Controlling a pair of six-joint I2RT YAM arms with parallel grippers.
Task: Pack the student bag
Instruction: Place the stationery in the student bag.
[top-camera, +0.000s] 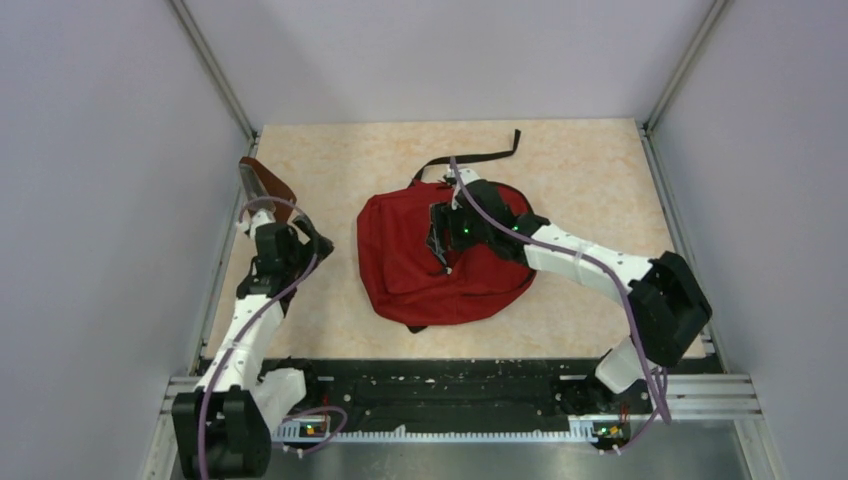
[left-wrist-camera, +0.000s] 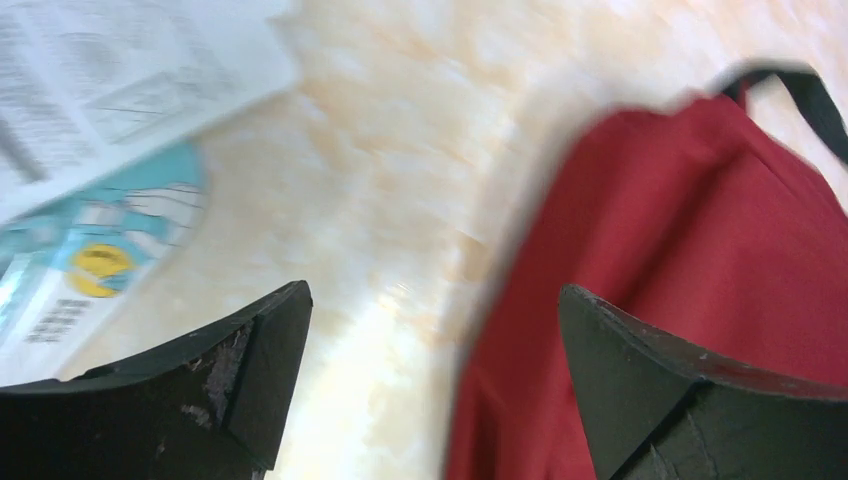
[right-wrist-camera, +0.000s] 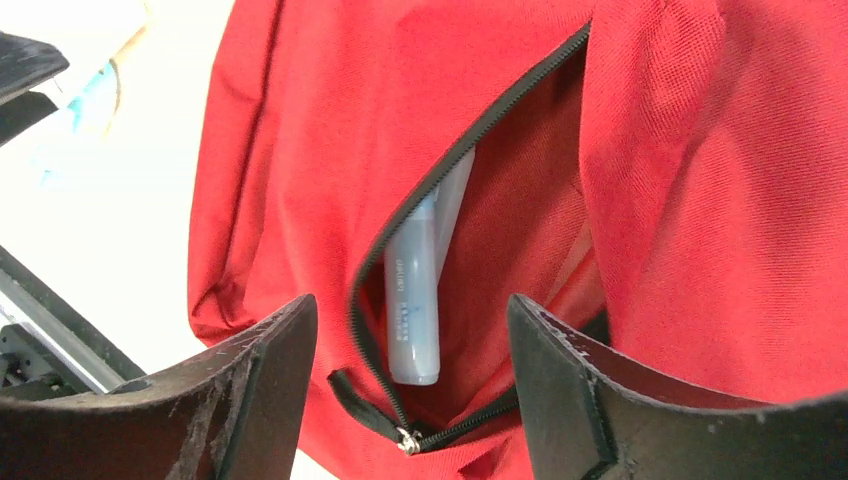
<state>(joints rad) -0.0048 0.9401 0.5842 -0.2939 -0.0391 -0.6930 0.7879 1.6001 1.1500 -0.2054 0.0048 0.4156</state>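
Okay, the student bag is lying flat roughly in the middle of the tabletop. It's a dark red, soft fabric thing, kinda rounded and slumped, with a black strap trailing off the top toward 12 o'clock.

The right wrist view gives the best look. A pocket is unzipped in a long curved slit, with the black zipper running along its edge and the little metal pull sitting at the low end. Inside there's a pale, bluish-white tube lying lengthwise with some print on it, too small to read. The fabric has a coarse weave and it's wrinkled around the opening.

The right hand is right above that slit, fingers spread wide, nothing in them. Can't tell if it's actually touching the fabric.

The left hand is off at the bag's 9 o'clock, also spread wide and holding nothing, with bare tabletop showing between the fingers. Its own camera is blurry. It catches the bag at 3 o'clock and some printed sheets plus a teal booklet around 9 to 10 o'clock.

There's also a small brown pouch at the bag's 10 o'clock, close to the left wall.
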